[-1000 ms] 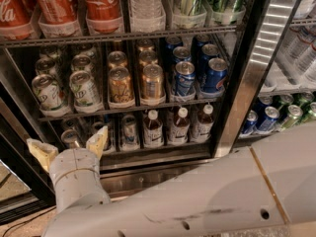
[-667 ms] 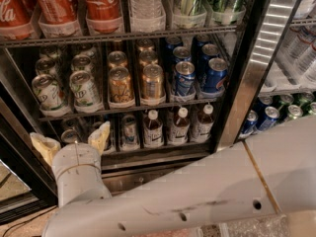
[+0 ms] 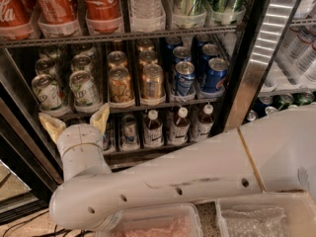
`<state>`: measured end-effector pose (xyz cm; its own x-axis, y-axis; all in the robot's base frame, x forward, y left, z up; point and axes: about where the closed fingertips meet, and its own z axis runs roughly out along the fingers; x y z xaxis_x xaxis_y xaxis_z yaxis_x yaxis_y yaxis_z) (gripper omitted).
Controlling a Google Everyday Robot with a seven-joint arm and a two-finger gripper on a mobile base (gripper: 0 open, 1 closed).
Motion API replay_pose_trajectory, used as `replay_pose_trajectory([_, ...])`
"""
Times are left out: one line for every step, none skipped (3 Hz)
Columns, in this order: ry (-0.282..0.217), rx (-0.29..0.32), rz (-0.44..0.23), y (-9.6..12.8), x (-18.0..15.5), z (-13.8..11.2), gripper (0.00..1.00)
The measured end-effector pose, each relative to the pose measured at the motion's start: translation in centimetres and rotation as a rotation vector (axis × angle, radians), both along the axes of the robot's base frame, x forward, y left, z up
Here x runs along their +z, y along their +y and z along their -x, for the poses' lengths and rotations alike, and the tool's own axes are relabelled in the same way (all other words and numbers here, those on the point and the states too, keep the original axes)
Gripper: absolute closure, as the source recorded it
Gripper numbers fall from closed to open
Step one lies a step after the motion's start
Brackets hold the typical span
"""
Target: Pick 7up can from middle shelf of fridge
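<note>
The fridge (image 3: pixel 254 73) stands open before me with wire shelves of drinks. On the middle shelf (image 3: pixel 143 105) several 7up cans stand in two lanes at the left; the front ones are at the far left (image 3: pixel 47 91) and next to it (image 3: pixel 85 88). Gold cans (image 3: pixel 152 82) fill the middle lanes and blue Pepsi cans (image 3: pixel 185 77) the right. My gripper (image 3: pixel 76 121) is open, its two tan fingertips (image 3: pixel 101 117) pointing up just below the front 7up cans, in front of the lower shelf. It holds nothing.
Red Coca-Cola cans (image 3: pixel 101 4) stand on the shelf above. Small white-capped bottles (image 3: pixel 154 128) stand on the shelf below. My white arm (image 3: pixel 197 172) crosses the lower frame. Clear plastic bins (image 3: pixel 256 216) lie at the bottom. A second cooler compartment (image 3: pixel 296 58) is at the right.
The gripper has moved slightly right and up toward the front 7up cans; its fingers stay open.
</note>
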<state>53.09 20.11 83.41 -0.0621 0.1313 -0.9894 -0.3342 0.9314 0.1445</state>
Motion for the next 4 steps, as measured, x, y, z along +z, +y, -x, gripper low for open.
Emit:
replay_pose_trajectory([-0.015,-0.007,0.027,-0.1,0.1,-1.5,0.13])
replay_pose_trajectory([-0.023,-0.018,0.042,-0.3,0.0,-2.0,0.26])
replay_pose_trajectory([-0.025,-0.036,0.044,-0.6,-0.3,-2.2,0.33])
replay_pose_trajectory([-0.028,-0.04,0.045,-0.4,-0.5,-2.8,0.37])
